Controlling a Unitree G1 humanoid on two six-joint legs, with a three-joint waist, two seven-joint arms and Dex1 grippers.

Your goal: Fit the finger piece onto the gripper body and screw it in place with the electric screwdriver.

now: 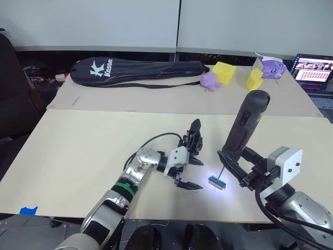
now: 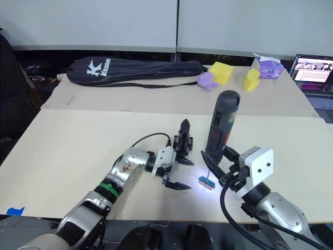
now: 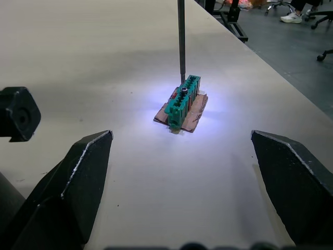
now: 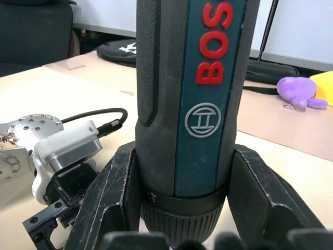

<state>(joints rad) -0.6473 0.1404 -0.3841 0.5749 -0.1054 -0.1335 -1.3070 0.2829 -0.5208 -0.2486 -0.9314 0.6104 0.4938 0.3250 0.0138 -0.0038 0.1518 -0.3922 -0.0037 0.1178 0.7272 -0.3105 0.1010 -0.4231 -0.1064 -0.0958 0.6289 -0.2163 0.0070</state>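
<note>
The electric screwdriver [image 1: 244, 130] stands upright, clamped in the right gripper [image 1: 237, 169], its thin bit [image 3: 181, 39] pointing down onto a small green block [image 3: 183, 99] lit white on the surface [image 1: 78, 156]. Just beside the block, the left gripper [image 1: 191, 169] is spread wide, one finger low near the block, the other opposite the first.

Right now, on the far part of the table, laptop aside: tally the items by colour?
Black: 1, the racket bag
Yellow: 2, the larger block and the smaller block
Purple: 2, the plush toy and the purple-and-white box
Total: 5
</note>
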